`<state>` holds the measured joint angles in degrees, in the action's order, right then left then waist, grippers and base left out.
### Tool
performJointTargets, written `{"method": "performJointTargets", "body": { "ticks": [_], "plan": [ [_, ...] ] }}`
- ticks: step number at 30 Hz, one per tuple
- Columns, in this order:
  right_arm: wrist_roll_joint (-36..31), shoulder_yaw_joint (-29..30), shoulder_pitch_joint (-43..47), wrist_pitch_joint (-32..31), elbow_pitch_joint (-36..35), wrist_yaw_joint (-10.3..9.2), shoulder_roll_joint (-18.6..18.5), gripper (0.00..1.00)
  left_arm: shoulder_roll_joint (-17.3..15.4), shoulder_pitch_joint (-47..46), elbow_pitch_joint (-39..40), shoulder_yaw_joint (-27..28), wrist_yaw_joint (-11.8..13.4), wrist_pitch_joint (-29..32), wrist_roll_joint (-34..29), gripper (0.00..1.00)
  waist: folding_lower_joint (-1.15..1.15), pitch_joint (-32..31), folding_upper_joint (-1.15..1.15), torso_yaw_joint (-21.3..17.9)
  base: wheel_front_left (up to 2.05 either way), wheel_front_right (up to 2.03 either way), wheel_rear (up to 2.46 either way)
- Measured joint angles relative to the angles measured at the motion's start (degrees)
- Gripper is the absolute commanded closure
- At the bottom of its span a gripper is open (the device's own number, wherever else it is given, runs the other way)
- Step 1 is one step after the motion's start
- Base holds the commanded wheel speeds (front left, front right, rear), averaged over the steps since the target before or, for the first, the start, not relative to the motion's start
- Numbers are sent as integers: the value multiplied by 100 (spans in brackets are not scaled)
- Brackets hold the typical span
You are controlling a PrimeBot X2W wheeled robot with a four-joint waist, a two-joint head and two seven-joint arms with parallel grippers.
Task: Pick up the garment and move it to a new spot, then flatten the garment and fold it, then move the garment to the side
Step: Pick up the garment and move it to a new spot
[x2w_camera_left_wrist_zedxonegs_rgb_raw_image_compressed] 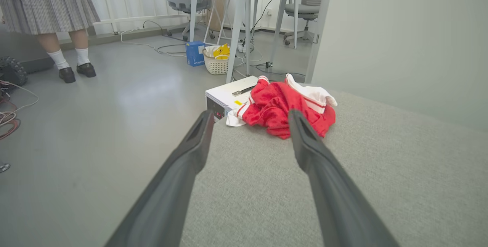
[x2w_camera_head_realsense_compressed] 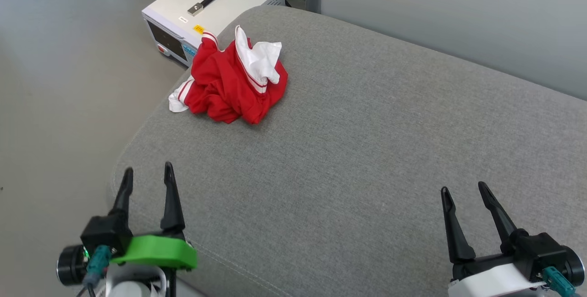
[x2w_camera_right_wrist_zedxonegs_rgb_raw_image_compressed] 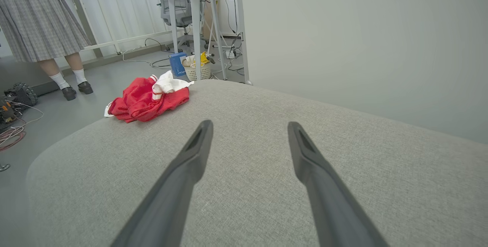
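- Pickup pending: crumpled red-and-white jersey garment lies at 11 o'clock.
- Fingers spread, empty: left gripper, right gripper.
- Next, probably: reach toward 11 o'clock, pinch cloth.

Red/white garment, crumpled heap, gray cushion's far-left edge

No legible txt; box labels unreadable

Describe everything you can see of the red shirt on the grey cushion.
The garment is a red jersey-knit shirt with white sleeve cloth and red-and-white striped trim. It lies crumpled in a heap near the far left edge of the grey cushion, one white end reaching that edge. Only the cushion touches it.
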<state>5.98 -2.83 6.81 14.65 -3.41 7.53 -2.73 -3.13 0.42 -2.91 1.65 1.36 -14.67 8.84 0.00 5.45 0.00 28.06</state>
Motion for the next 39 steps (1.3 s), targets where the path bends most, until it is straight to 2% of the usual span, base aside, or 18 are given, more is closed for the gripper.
{"method": "performJointTargets", "body": {
  "ticks": [3, 7, 15, 18, 22, 25, 29, 34, 39],
  "plan": [
    [-116, -16, -71, 0, -23, 0, -1, 0, -5, -502, -55, 270, -265, 0, 15, 0, 0, 118, 0, -45, 0, 0, 0],
    [-302, -55, -323, 1, -104, 0, 1, 0, -271, -1369, -220, 609, -564, -1, -88, 0, 0, 334, 0, -138, 0, 0, 0],
    [-539, -104, -777, 1, -349, 0, -35, 0, -935, -3162, -832, 1056, -822, -2, 109, 0, 1, 916, 0, -398, 0, 0, 0],
    [-566, -137, -960, 2, -454, 0, -116, 0, -1329, -3741, -1166, 1040, -851, -10, 194, 0, 1, 1171, 0, -530, 0, 0, 0],
    [-619, -154, -1143, 8, -598, 0, -176, 0, -1853, -4348, -1670, 597, -867, -15, 584, 0, 1, 1463, 0, -702, 0, 0, 0],
    [-668, -179, -1234, 8, -689, 0, -233, 0, -2323, -4762, -2258, -48, -867, 1, 1066, 0, 1, 1676, 0, -853, 0, 0, 0],
    [-683, -189, -1308, 8, -784, 0, -307, 0, -2765, -5216, -2799, -949, -868, 491, 1831, 0, 1, 1892, 0, -1029, 0, 0, 0],
    [-705, -232, -1405, 8, -888, 0, -357, 0, -3188, -5638, -3169, -1893, -868, 1822, 3002, 0, 1, 2147, 0, -1219, 0, 0, 0],
    [-736, -234, -1468, 8, -942, 0, -397, 0, -3374, -5813, -3341, -2417, -868, 3164, 3939, 0, 2, 2371, 0, -1351, 0, 0, 0]
  ]
}}
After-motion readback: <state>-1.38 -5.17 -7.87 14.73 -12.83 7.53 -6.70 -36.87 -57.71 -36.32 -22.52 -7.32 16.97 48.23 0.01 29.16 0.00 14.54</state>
